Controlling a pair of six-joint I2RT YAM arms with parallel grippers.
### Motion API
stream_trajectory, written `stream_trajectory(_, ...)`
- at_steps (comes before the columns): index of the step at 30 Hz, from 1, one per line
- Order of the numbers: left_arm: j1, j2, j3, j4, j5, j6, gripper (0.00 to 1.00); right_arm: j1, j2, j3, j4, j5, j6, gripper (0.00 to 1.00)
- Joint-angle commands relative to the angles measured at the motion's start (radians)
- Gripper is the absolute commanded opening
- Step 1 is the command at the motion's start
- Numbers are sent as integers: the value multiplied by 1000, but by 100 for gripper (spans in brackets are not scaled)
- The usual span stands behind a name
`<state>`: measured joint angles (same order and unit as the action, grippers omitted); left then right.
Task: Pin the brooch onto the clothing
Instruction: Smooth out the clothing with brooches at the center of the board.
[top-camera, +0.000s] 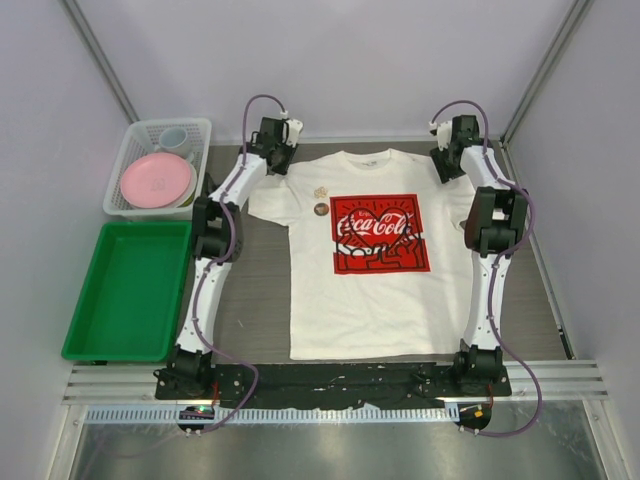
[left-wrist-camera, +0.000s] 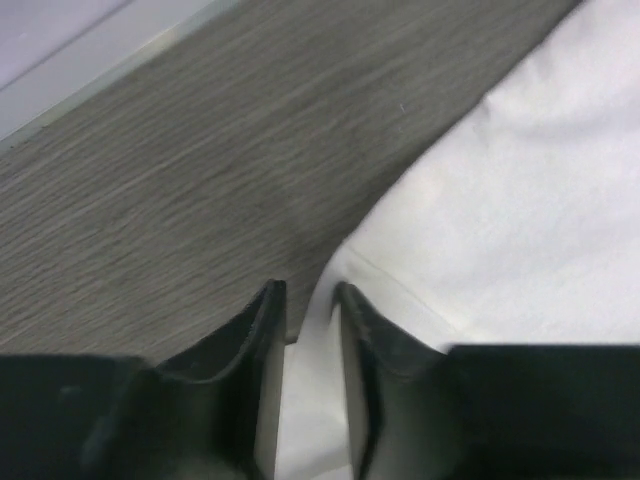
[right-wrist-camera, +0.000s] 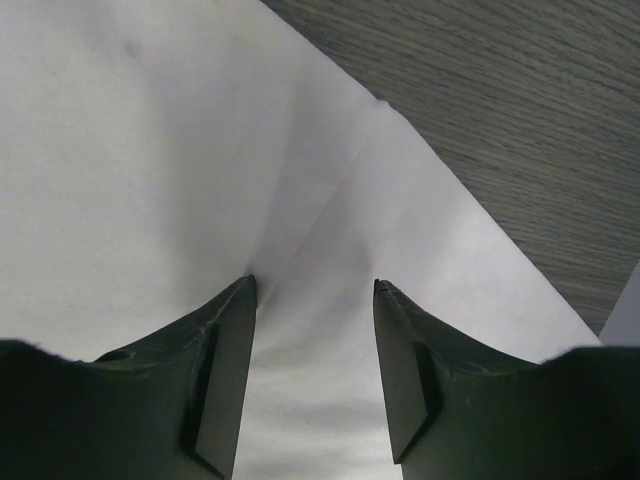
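**Shirt spread flat, both arms at the sleeves, brooch not yet in hand**

Containers sit at the far left of the worktop (top-camera: 255, 300): a white basket (top-camera: 125, 150) holding a pink plate (top-camera: 155, 180) and a pale cup (top-camera: 173, 137), and nearer the arms a green tray (top-camera: 130, 290) with nothing visible in it.

Next comes the left gripper (left-wrist-camera: 310, 290), low at the top edge of one sleeve of the clothing (top-camera: 370, 255). Its fingers stand only a narrow gap apart, and sleeve edge shows in that gap; whether they pinch cloth I cannot tell.

On the shirt's chest, just left of the red print (top-camera: 380, 233), lie two small items, one pale, one dark and round (top-camera: 321, 209), probably the brooch.

At the right, the right gripper (right-wrist-camera: 315, 285) hovers over the other sleeve with its fingers well apart, gripping nothing.

Judging by this, the step in hand is smoothing the shirt. The next move calls for one arm to reach inward to the brooch.
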<state>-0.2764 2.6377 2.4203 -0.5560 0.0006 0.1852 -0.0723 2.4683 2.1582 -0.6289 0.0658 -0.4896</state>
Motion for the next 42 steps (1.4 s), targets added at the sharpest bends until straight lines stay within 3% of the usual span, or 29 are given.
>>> stream_trajectory(1,26,-80,40,101,-4,-1,40,-20,-34,38,17,-1,14,56)
stream_trajectory(3,42,-183,8,30,77,-18,46,-17,-77,35,-11,-52,10,56)
stream_trajectory(5,52,-270,-123,-19,127,-24,49,-12,-104,26,-37,-91,9,56)
stream_trajectory(7,69,-374,-275,-39,168,-35,50,-6,-143,-3,-48,-116,16,56)
stream_trajectory(10,86,-432,-372,-119,194,-43,49,-3,-177,-27,-69,-141,28,56)
stream_trajectory(14,94,-455,-450,-194,259,-43,40,-3,-198,-55,-113,-161,36,55)
stream_trajectory(25,94,-398,-544,-202,266,-75,30,-4,-243,-179,-149,-178,43,54)
stream_trajectory(34,85,-475,-725,-243,309,-121,19,-26,-282,-231,-160,-185,68,54)
stream_trajectory(40,77,-536,-817,-248,302,-125,17,-29,-305,-232,-183,-182,54,54)
stream_trajectory(42,85,-561,-810,-242,300,-122,25,-30,-313,-230,-193,-188,42,54)
